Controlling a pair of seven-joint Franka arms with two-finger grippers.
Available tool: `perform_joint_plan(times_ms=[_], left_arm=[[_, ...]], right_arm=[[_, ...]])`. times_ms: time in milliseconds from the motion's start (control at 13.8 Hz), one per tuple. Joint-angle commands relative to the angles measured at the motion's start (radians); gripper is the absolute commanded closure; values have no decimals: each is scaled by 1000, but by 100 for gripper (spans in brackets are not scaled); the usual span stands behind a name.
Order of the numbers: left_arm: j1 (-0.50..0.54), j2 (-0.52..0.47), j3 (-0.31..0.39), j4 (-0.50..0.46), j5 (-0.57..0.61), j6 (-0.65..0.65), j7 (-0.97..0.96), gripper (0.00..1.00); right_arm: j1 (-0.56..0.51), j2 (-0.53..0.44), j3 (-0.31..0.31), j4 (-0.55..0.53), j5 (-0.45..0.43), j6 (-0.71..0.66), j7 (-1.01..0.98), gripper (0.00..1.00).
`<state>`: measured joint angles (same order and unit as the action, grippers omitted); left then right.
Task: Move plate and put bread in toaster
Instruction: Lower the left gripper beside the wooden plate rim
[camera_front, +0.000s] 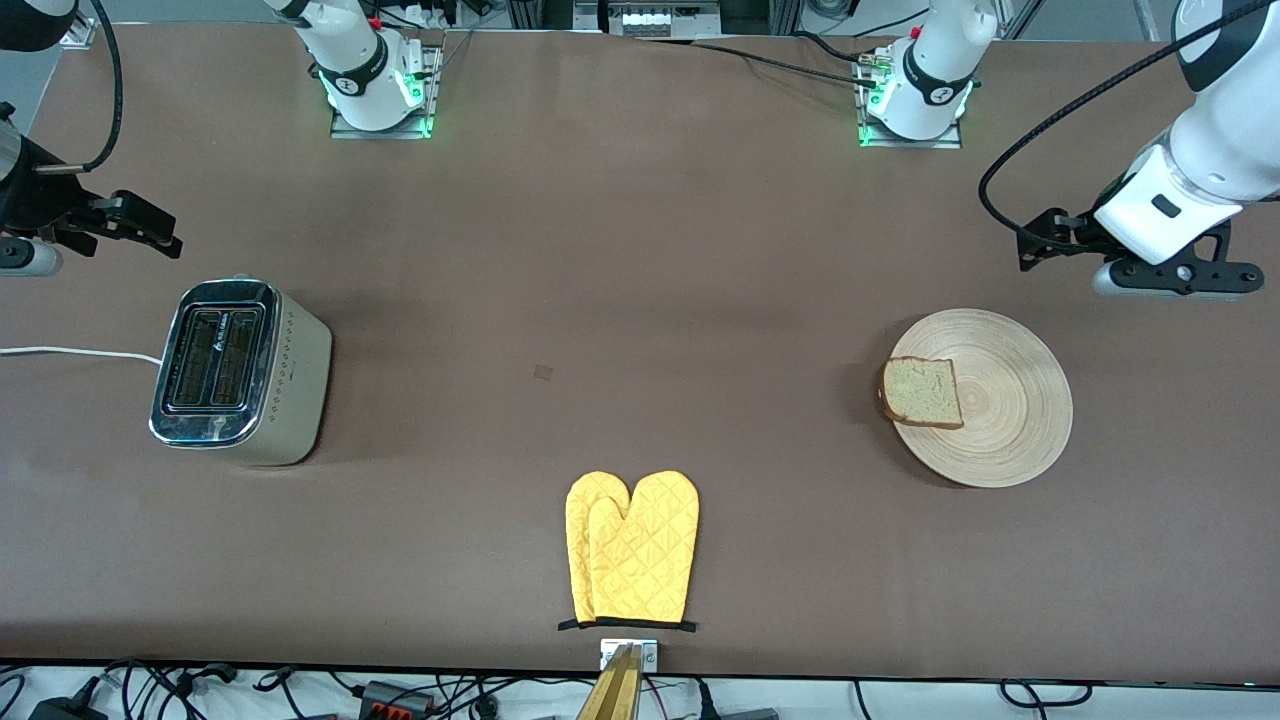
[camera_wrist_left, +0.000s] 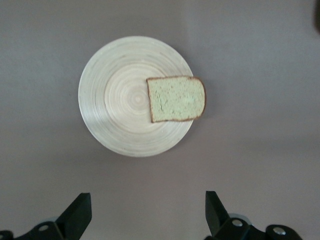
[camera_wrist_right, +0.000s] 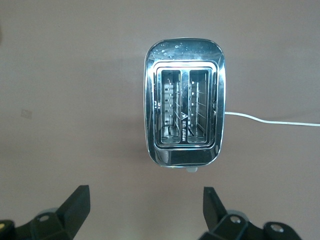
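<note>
2 grippers hang with fingers spread: left gripper (camera_front: 1035, 243) at upper right, right gripper (camera_front: 150, 232) at upper left. Bread (camera_front: 921, 392) overhangs the plate (camera_front: 1010, 400) rim at centre right; moving the plate could slide it off, well apart from the toaster (camera_front: 240, 372).

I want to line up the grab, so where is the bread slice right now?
In the front view the bread lies flat on the wooden plate, overhanging its rim on the side toward the oven mitts, at the left arm's end of the table.
</note>
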<state>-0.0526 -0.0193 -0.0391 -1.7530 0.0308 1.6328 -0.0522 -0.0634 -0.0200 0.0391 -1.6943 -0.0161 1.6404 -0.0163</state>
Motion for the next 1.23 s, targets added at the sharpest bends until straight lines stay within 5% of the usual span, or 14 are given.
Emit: perform_joint_plan(times_ms=[0, 218, 581, 871, 1162], left_arm=[[-6, -2, -1, 3, -11, -62, -6, 0], [10, 43, 15, 41, -25, -76, -6, 0], [161, 280, 13, 211, -46, -126, 150, 0], [364, 390, 13, 216, -323, -122, 210, 0], [505, 553, 13, 254, -402, -84, 519, 0]], right_arm=[[-3, -17, -4, -24, -12, 13, -5, 0], [-4, -14, -7, -21, -12, 13, -8, 0], [-3, -15, -7, -21, -12, 16, -7, 0], [-3, -15, -7, -19, -12, 16, -7, 0], [-3, -14, -7, -19, -15, 18, -8, 0]])
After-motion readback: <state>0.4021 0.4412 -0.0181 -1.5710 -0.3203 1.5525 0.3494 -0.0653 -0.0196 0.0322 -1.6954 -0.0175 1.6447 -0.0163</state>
